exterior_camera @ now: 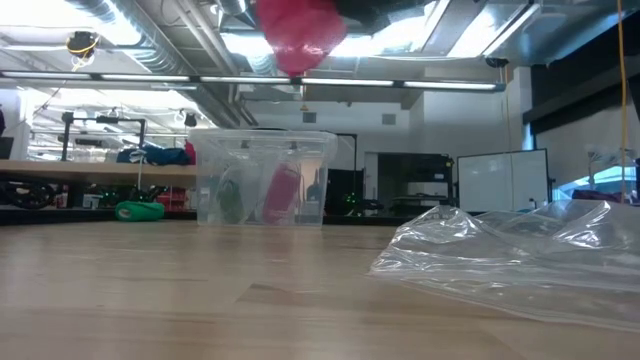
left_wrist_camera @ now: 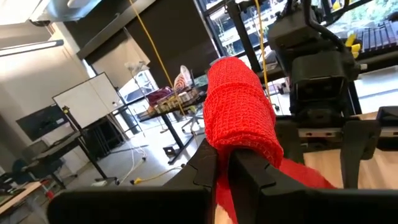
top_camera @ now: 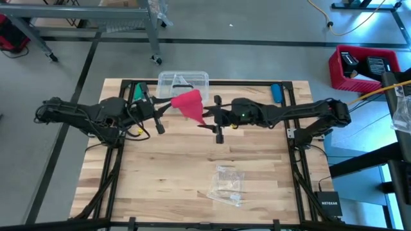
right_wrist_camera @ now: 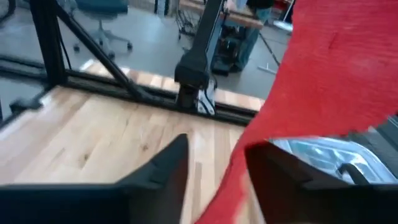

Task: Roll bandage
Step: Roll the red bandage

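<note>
The red-pink bandage [top_camera: 188, 104] is held in the air over the far middle of the table, partly wound into a roll [left_wrist_camera: 239, 106]. In the low view the bandage [exterior_camera: 300, 35] is well clear of the tabletop. My left gripper [left_wrist_camera: 227, 171] comes in from the table's left and is shut on the roll. A loose strip [right_wrist_camera: 336, 68] runs from the roll toward my right gripper [right_wrist_camera: 217, 171]. That gripper is open, and the strip's tail [right_wrist_camera: 227, 186] passes down between its fingers. In the high view my right gripper [top_camera: 209, 119] faces the left one [top_camera: 168, 108]. My left gripper pinches the roll's near end [left_wrist_camera: 231, 146] between its two fingers, coming level from the table's left. The roll sticks out beyond the fingertips, lifted clear of the table. My right gripper has the strip's tail running along the inner side of one finger [right_wrist_camera: 273, 168]; I cannot tell whether it touches.
A clear plastic box [top_camera: 183, 83] with small items inside stands at the far edge behind the bandage. A crumpled clear wrapper [top_camera: 225, 186] lies near the front right. A blue object [top_camera: 276, 93] and a green one [top_camera: 138, 93] lie at the far corners.
</note>
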### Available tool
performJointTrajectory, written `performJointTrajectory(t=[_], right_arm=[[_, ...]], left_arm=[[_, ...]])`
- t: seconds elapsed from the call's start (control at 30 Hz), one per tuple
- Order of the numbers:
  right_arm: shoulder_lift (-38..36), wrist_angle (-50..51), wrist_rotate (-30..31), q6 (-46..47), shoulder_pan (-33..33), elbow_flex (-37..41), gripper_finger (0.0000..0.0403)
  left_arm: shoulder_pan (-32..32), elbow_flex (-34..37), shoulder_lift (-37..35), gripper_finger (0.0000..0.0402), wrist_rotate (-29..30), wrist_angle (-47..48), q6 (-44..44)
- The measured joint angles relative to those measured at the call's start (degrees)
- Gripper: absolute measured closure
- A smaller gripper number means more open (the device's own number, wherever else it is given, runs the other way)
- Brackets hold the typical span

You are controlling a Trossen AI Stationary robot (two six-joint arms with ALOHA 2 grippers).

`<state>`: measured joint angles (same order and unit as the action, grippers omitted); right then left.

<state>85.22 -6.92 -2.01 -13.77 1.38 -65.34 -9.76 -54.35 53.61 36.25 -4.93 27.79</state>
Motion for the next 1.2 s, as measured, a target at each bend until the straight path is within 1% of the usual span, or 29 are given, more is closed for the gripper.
performJointTrajectory(t=[0.1,0.17,0.27,0.33,0.43,0.57,0.63,0.73,0.93,1.03,1.1,1.2], right_arm=[[-0.91,7.12,0.57,-1.50,1.27,-2.95,0.0200],[-1.81,11.85,2.47,-2.32,2.42,-4.60,0.0182],[-2.35,16.34,3.84,-2.96,4.66,-5.21,0.0169],[-2.29,17.79,1.50,-2.23,5.99,-5.09,0.0167],[-0.82,16.42,-3.71,-0.55,7.16,-5.16,0.0167],[2.42,11.77,-4.60,-1.08,7.27,-5.07,0.0167],[3.47,10.37,-3.00,-2.36,7.29,-5.09,0.0167],[3.76,12.68,1.76,-4.48,7.31,-5.09,0.0167],[-2.24,21.96,2.42,-4.60,7.28,-5.08,0.0166],[-3.49,23.42,3.48,-4.53,8.06,-5.09,0.0166],[-3.14,22.06,1.23,-3.46,9.09,-5.05,0.0166],[-0.99,13.36,-3.99,-1.54,10.15,-2.93,0.0166]], left_arm=[[0.00,0.00,-0.38,0.0385,-0.01,-0.02,0.31],[-0.22,0.00,-0.56,0.0385,0.00,-0.11,0.29],[-0.56,0.00,-0.77,0.0385,-0.02,-0.22,0.53],[-0.93,0.00,-0.77,0.0385,-0.02,-0.22,0.94],[-1.14,-0.02,-0.77,0.0385,-0.02,-0.22,0.92],[-1.14,-0.02,-0.77,0.0385,-0.02,-0.24,0.90],[-1.14,0.00,-0.77,0.0385,-0.02,-0.23,0.75],[-1.14,0.00,-0.77,0.0385,0.00,-0.07,0.63],[-1.14,-0.02,-0.77,0.0385,-0.02,-0.46,0.70],[-1.14,-0.02,-0.77,0.0385,-0.04,-0.45,1.21],[-1.14,-0.02,-0.77,0.0385,-0.04,-0.41,1.20],[-1.45,-0.02,-0.77,0.0385,-0.31,-0.31,1.12]])
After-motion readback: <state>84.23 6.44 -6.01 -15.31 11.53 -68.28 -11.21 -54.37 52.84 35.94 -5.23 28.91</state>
